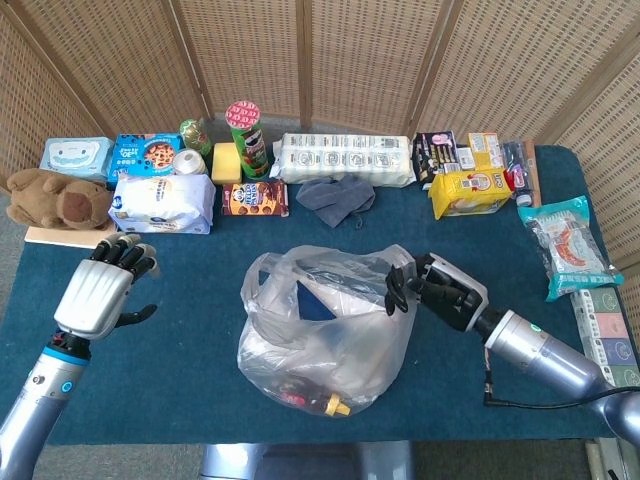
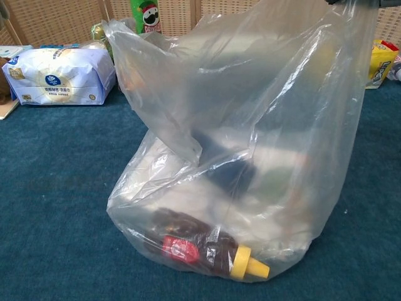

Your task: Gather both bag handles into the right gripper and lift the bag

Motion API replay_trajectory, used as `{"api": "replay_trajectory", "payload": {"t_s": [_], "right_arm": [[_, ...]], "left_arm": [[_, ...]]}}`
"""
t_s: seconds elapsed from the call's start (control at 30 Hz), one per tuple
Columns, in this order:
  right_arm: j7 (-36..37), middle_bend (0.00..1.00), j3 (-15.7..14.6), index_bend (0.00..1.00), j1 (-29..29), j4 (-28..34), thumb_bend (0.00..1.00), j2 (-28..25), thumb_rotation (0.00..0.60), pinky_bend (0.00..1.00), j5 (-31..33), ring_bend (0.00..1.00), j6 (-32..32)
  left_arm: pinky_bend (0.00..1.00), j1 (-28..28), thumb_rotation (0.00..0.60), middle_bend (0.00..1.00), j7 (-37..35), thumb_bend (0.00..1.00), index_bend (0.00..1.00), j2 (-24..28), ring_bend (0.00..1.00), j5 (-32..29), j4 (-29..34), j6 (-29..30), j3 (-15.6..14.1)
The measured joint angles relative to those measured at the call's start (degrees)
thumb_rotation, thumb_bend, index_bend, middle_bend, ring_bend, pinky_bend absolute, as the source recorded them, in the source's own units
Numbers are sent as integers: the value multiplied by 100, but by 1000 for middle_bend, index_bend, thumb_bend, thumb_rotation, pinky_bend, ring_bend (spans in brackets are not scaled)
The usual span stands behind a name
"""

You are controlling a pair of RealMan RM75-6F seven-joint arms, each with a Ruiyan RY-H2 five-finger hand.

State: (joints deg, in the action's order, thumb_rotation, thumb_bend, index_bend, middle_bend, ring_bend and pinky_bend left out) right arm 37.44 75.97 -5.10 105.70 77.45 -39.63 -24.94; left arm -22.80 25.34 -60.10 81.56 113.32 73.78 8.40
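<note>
Bag [image 1: 320,330] of clear plastic sat on the blue table [image 1: 180,350] just to the inner side of our right hand [image 1: 435,290], its mouth facing up and its long axis roughly upright — the chest view showed it standing tall with a dark bottle [image 2: 207,251] lying crosswise at its bottom, yellow cap toward the right hand's side. We had the near handle [image 1: 395,262] caught in the curled fingers of the right hand, held up at the bag's rim. The far handle [image 1: 262,285] stood free on the opposite side of the mouth, between the two hands. Our left hand [image 1: 100,295] hung well apart from it, fingers spread and holding nothing. We judged the gathering step half done: only one handle was in the right hand. The next move called for the left hand to reach in, take the loose handle and carry it across the mouth to the right hand — without dragging the bag over or tipping it.
</note>
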Motion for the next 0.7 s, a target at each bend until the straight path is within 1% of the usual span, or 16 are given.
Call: {"api": "replay_trajectory", "payload": {"t_s": [0.13,0.33,0.47,0.57,0.7], "right_arm": [[-670,592,-60,569,-31,-134,157,49,402,386,166,549,-74],[-1305,527,-228,539,-100,-220,159,87,399,302,341,444,40],[-1400,511,-309,522,-102,-170,160,114,399,282,538,413,239],[-1331,492,-362,511,-67,-54,160,142,398,260,719,385,493],[-1263,437,-449,484,-16,193,161,207,400,185,850,312,1121]], "left_arm": [[171,-75,467,317,19,113,442,-10,186,-3,-10,-49,39],[171,-106,474,317,2,114,442,-38,186,-44,-47,-50,49],[171,-89,472,317,-64,113,441,-29,186,-75,-53,-40,30],[171,-68,468,317,-136,113,440,-12,186,-107,-68,-29,16],[171,-67,473,317,-227,114,440,7,186,-131,-109,-46,0]]}}
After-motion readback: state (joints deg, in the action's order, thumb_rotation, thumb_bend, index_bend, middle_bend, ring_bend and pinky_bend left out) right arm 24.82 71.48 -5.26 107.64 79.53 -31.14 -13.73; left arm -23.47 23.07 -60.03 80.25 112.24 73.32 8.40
